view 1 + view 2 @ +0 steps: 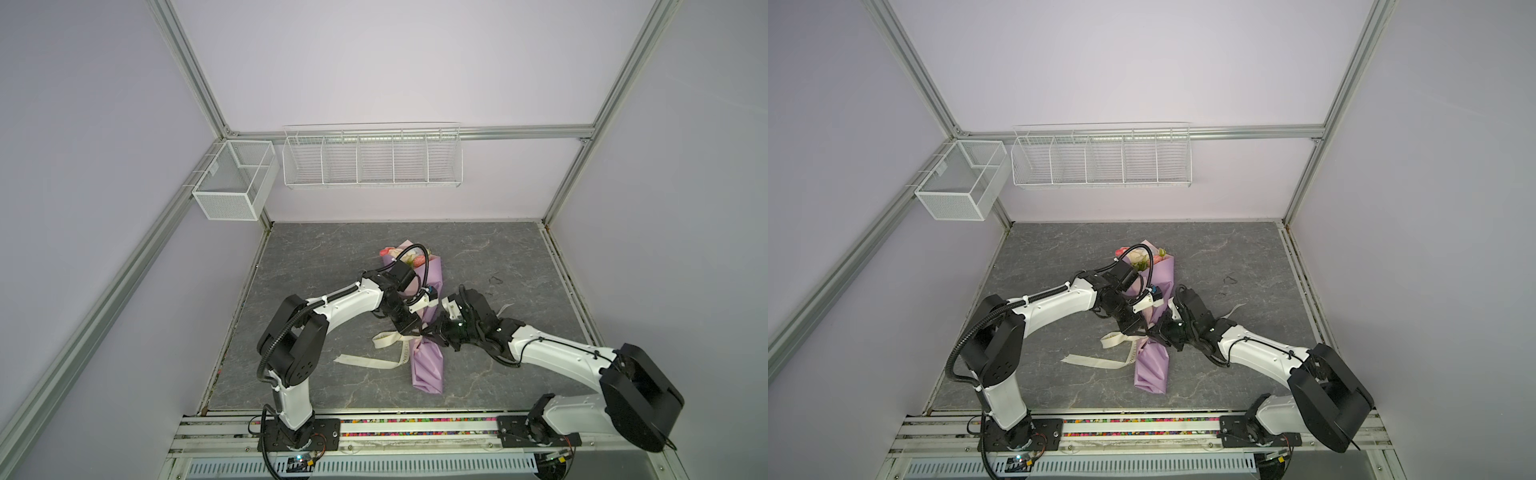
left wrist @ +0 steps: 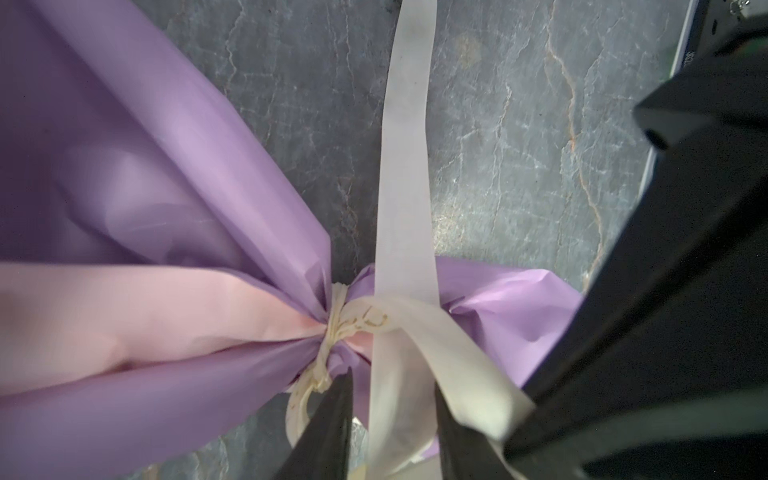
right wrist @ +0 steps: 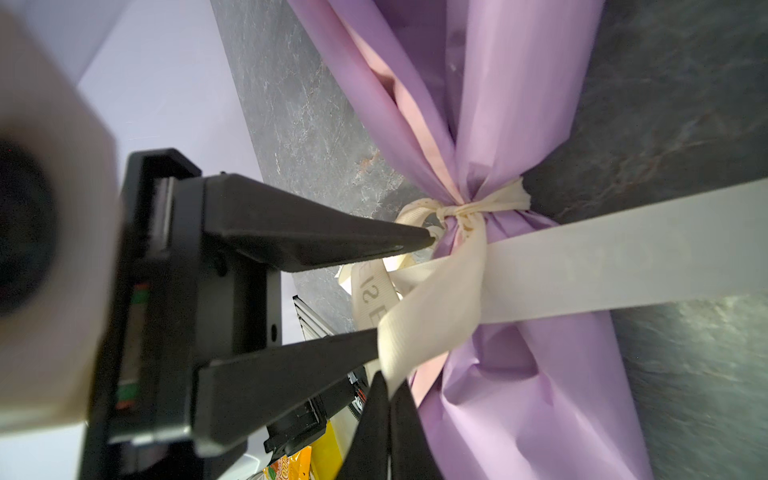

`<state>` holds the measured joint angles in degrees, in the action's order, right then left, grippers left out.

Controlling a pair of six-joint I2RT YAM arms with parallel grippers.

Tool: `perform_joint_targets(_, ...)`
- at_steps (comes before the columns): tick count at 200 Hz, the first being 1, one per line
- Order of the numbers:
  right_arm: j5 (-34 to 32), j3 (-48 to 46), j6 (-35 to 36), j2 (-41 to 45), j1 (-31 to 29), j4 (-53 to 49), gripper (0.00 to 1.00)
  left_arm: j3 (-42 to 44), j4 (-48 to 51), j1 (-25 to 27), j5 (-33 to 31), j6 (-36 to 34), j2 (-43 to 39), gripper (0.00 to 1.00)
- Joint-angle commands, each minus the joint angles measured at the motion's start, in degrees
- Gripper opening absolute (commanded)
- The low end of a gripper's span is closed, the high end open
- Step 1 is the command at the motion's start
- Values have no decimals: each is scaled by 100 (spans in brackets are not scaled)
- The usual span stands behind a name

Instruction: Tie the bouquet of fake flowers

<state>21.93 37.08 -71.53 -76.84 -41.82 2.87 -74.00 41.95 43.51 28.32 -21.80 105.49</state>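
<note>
In both top views the bouquet of fake flowers (image 1: 390, 252) (image 1: 1128, 252) lies in the middle of the frame on the grey table (image 1: 324, 257). Its heads point toward the upper edge, and lilac wrapping paper (image 1: 428, 365) is gathered around the stems. A cream ribbon (image 1: 365, 362) trails toward the lower left. The left gripper (image 1: 411, 330) and right gripper (image 1: 431, 334) meet at the wrapped waist, too crowded there to read their jaws. The left wrist view shows a knot (image 2: 336, 328) cinched on the paper. The left gripper (image 2: 392, 378) has its jaws apart, and a ribbon strand runs between them that it does not pinch. The right gripper (image 2: 519, 419) is just beside it. In the right wrist view the right gripper (image 3: 392, 380) is clamped on one ribbon strand close to the knot (image 3: 457, 212). The left claw's fingers stand well apart around a small loop, one tip touching it. I judge a second knot or bow is being formed. A hard pull by the right arm could slip the smooth ribbon out of the narrow tips. It could also drag the light bundle across the table, since nothing pins it down. The left jaws might close on paper along with ribbon, or snag the loop and loosen the knot.
</note>
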Motion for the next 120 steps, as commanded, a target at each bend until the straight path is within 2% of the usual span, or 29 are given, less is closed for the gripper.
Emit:
perform_joint_targets(1,4,19,-28,-6,-45,98,6,-248,302,17,-49,-244,185,34)
perform_joint_targets(24,-14,-8,-37,-15,-45,99,6,-268,368,44,-156,-269,228,33)
perform_joint_targets(58,-31,-33,-41,-48,-37,101,6,-224,272,53,-204,-185,101,23)
perform_joint_targets(120,-144,-157,-28,-129,-38,42,6,-24,16,48,-146,128,-247,11)
